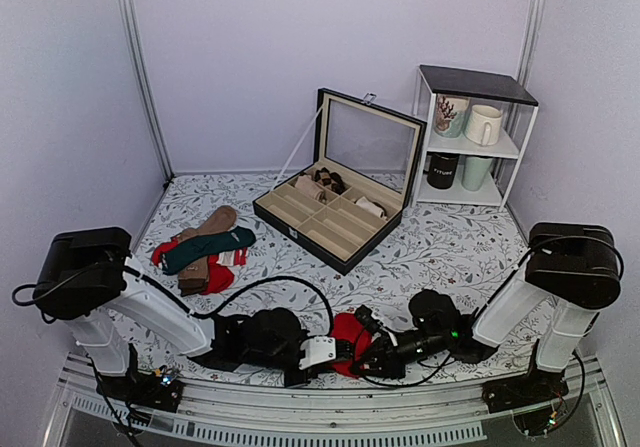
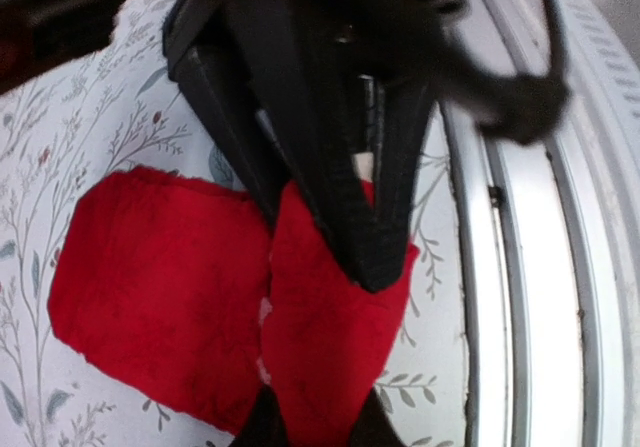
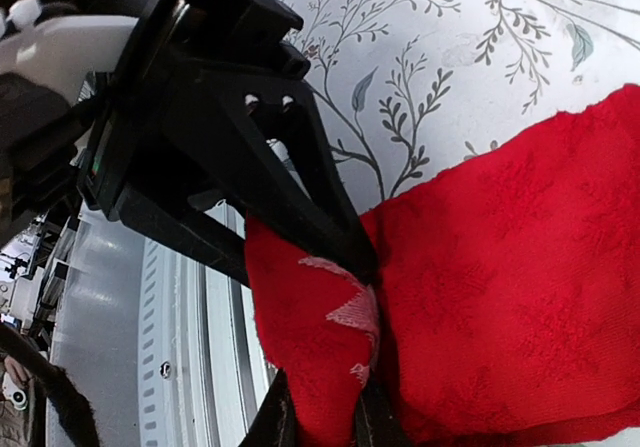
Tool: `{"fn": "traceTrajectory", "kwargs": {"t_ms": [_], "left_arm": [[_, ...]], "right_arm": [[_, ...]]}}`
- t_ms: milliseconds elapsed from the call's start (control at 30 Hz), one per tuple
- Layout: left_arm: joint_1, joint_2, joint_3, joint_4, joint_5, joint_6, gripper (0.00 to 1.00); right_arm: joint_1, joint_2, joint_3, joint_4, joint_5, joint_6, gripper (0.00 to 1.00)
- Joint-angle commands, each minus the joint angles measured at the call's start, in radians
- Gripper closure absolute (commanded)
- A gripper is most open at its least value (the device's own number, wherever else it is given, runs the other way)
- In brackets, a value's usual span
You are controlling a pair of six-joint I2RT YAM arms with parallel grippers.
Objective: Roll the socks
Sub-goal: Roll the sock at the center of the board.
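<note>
Where the surface (image 1: 450,247) meets its near edge, at about the middle, the socks (image 2: 165,297) lie between the two arms, just beside the ribbed metal rail (image 2: 520,267) that runs along that edge. The left claw (image 2: 312,429) and the right claw (image 3: 320,422) meet tip to tip over the rail-side end of the socks. Each is closed on the same raised fold of red fabric, one from each side. The rest of the socks lies flat on the cloth toward the middle of the surface, with rounded corners and a slightly ragged outline.

The fabric is bright red and fuzzy, with a faint raised pattern in the knit. A small pale beige patch (image 3: 350,312) shows at the pinched fold in the right wrist view. The claw fingers are black, wedge-shaped and hard-edged, tapering to narrow tips.

A stretch of white cloth printed with grey leafy sprigs lies between the socks and a black compartment box (image 1: 330,212), which stands near the middle of the surface with its lid up. A pile of other socks (image 1: 205,247) in green, brown and red sits toward the left edge, well apart from the claws. A white rack (image 1: 512,167) holding mugs (image 1: 483,124) stands at the far right corner.
</note>
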Motion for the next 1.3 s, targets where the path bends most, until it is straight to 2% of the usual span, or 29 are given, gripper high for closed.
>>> {"fn": "traceTrajectory", "kwargs": {"t_ms": [0, 133, 200, 333, 367, 467, 567, 600, 700, 800, 1033, 1133, 1267], "left_arm": [[-0.008, -0.002, 0.035, -0.039, 0.040, -0.015, 1.00], [0.007, 0.031, 0.097, -0.149, 0.106, -0.056, 1.00], [0.028, 0.057, 0.136, -0.227, 0.157, -0.104, 1.00], [0.066, 0.088, 0.160, -0.327, 0.261, -0.191, 1.00], [0.072, 0.091, 0.155, -0.336, 0.279, -0.206, 1.00], [0.096, 0.107, 0.144, -0.369, 0.334, -0.254, 1.00], [0.117, 0.127, 0.128, -0.380, 0.373, -0.296, 1.00], [0.120, 0.135, 0.122, -0.378, 0.375, -0.308, 1.00], [0.126, 0.164, 0.111, -0.374, 0.392, -0.337, 1.00], [0.129, 0.189, 0.104, -0.364, 0.410, -0.349, 1.00], [0.131, 0.189, 0.098, -0.363, 0.423, -0.345, 1.00], [0.135, 0.190, 0.098, -0.365, 0.421, -0.342, 1.00], [0.138, 0.222, 0.094, -0.354, 0.423, -0.344, 1.00]], "right_arm": [[0.004, 0.077, -0.038, -0.251, 0.002, 0.013, 0.84], [0.005, 0.045, -0.025, -0.282, 0.048, 0.005, 0.73], [0.006, -0.015, -0.031, -0.288, 0.096, -0.012, 0.64], [0.007, -0.184, -0.076, -0.253, 0.256, -0.103, 0.53], [0.010, -0.229, -0.084, -0.242, 0.304, -0.150, 0.52], [0.060, -0.354, -0.123, -0.181, 0.473, -0.303, 0.37], [0.125, -0.400, -0.180, -0.052, 0.570, -0.484, 0.32], [0.138, -0.397, -0.193, -0.009, 0.575, -0.562, 0.32], [0.150, -0.353, -0.198, 0.064, 0.533, -0.657, 0.32], [0.169, -0.295, -0.186, 0.105, 0.480, -0.662, 0.32], [0.203, -0.169, -0.177, 0.167, 0.533, -0.635, 0.34], [0.206, -0.157, -0.172, 0.167, 0.539, -0.615, 0.40], [0.206, -0.174, -0.161, 0.125, 0.552, -0.586, 0.59]]}}
